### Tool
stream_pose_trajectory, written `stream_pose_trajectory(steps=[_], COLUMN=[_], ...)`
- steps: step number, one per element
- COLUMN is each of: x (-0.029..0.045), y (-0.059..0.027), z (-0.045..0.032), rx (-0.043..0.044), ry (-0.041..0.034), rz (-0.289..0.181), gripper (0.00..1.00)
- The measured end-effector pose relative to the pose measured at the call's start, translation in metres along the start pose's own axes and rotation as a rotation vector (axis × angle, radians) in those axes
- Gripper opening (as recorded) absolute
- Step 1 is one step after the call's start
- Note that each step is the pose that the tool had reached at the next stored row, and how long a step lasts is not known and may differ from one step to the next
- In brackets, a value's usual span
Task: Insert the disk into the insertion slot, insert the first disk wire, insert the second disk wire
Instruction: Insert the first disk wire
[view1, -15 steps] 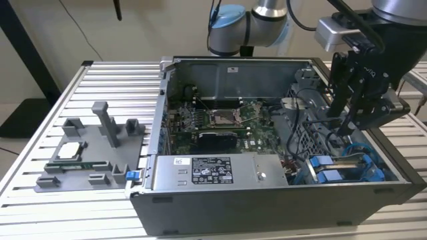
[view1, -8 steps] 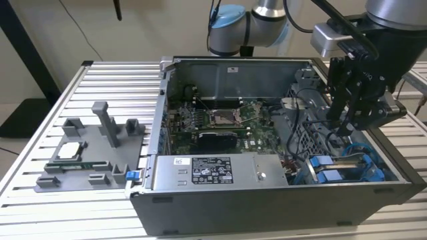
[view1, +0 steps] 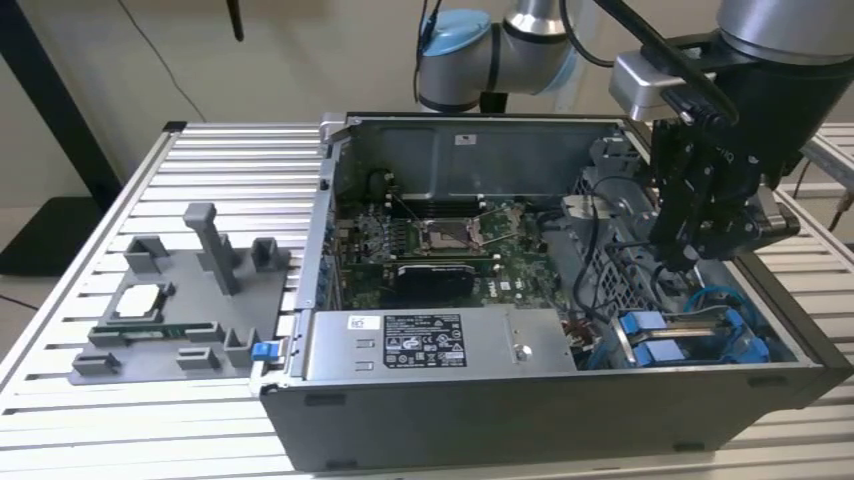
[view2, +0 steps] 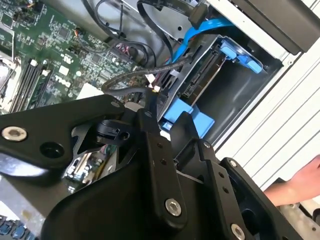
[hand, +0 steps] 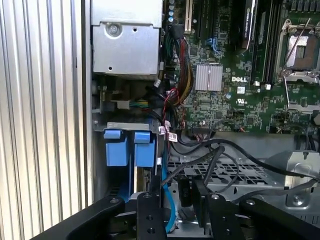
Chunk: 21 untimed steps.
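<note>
The disk (view2: 200, 85) sits edge-on in the insertion slot (view2: 245, 95) of the grey drive cage. Its blue carrier (view2: 186, 114) shows as two blue tabs (hand: 127, 149) in the first wrist view and at the near right corner of the case (view1: 650, 342) in the exterior view. My gripper (view1: 678, 258) hangs inside the case just above the cage, open (view2: 169, 122), with its black fingers (hand: 148, 202) off to one side of the disk. A black wire plug (hand: 184, 192) lies loose between them. Beside the cage, a blue flat wire (view2: 202, 29) loops, and black wires with a small plug (view2: 155, 89) hang over it.
The open case (view1: 534, 410) stands on a slatted metal table (view1: 240, 150). It holds a grey power-supply box (view1: 427, 342), a green board with a silver processor socket (view1: 447, 235), and loose cable bundles (hand: 177, 75). A grey parts fixture (view1: 187, 300) lies on the exterior view's left. A person's hand (view2: 295, 189) rests by the case.
</note>
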<state>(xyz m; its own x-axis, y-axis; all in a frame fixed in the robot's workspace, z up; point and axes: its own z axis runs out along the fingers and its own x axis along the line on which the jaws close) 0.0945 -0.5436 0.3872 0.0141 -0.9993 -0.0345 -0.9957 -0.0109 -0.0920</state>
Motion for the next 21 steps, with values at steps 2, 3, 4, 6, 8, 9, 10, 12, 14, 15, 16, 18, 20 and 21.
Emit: stream_pose_trajectory(steps=[2, 3, 4, 6, 8, 9, 10, 12, 14, 15, 16, 18, 20, 21], x=[-0.0001, -0.0002, -0.0003, -0.0008, -0.0008, -0.0008, -0.0008, -0.0008, -0.0009, -0.0009, -0.0009, -0.0009, -0.0009, -0.0009], y=[0.0000, 0.0000, 0.0001, 0.0000, 0.0001, 0.0001, 0.0001, 0.0001, 0.0000, 0.0000, 0.0001, 0.0001, 0.0000, 0.0001], z=[0.0004, 0.0006, 0.0007, 0.0007, 0.0007, 0.0007, 0.0007, 0.0007, 0.0007, 0.0007, 0.0007, 0.0007, 0.0007, 0.0007], rx=[0.0040, 0.0059, 0.0075, 0.0086, 0.0086, 0.0087, 0.0087, 0.0119, 0.0137, 0.0143, 0.0149, 0.0161, 0.0167, 0.0168], ry=[0.0000, -0.0001, -0.0002, -0.0001, -0.0004, -0.0005, -0.0007, -0.0009, -0.0010, -0.0011, -0.0012, -0.0012, -0.0012, -0.0012], rz=[-0.002, -0.003, -0.004, -0.006, -0.008, -0.009, -0.009, -0.012, -0.014, -0.015, -0.015, -0.016, -0.017, -0.017], gripper=[1.00, 1.00, 1.00, 1.00, 1.00, 1.00, 1.00, 1.00, 0.00, 0.00, 0.00, 0.00, 0.00, 0.00])
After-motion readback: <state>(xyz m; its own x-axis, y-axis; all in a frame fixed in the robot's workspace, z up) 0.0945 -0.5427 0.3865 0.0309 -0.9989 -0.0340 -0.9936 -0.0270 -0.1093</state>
